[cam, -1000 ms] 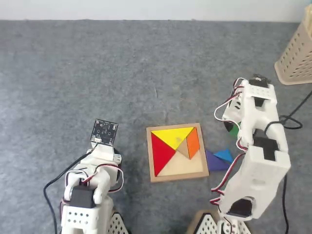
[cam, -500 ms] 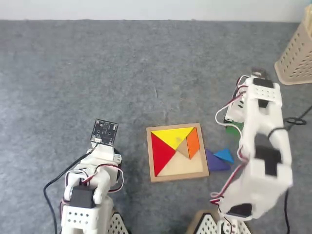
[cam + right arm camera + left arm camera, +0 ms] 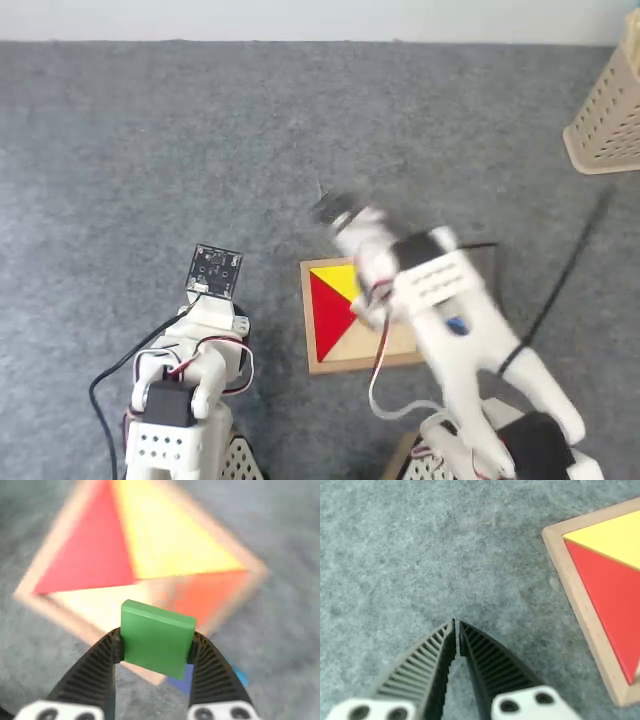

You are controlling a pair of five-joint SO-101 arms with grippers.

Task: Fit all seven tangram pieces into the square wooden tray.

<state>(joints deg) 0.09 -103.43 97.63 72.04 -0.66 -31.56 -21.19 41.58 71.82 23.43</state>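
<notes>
The square wooden tray [image 3: 308, 320] lies at the table's middle and holds a red triangle [image 3: 330, 315] and a yellow triangle [image 3: 338, 282]. My right arm [image 3: 430, 290] stretches blurred across the tray's right half. In the right wrist view my right gripper [image 3: 156, 642] is shut on a green square [image 3: 157, 636], held above the tray [image 3: 30, 597] over its red [image 3: 95, 562], yellow [image 3: 165, 540] and orange [image 3: 215, 592] pieces. A purple piece [image 3: 182, 684] and a blue piece [image 3: 241, 677] lie outside the tray. My left gripper [image 3: 456, 626] is shut and empty, low over the carpet beside the tray's corner [image 3: 555, 535].
Grey carpet covers the table. A beige perforated basket [image 3: 610, 100] stands at the far right. My left arm [image 3: 190, 375] sits at the near left, apart from the tray. Both arm bases are at the near edge.
My right arm has swung left from beside the tray's right side to over the tray, carrying the green square. The left arm has not moved.
</notes>
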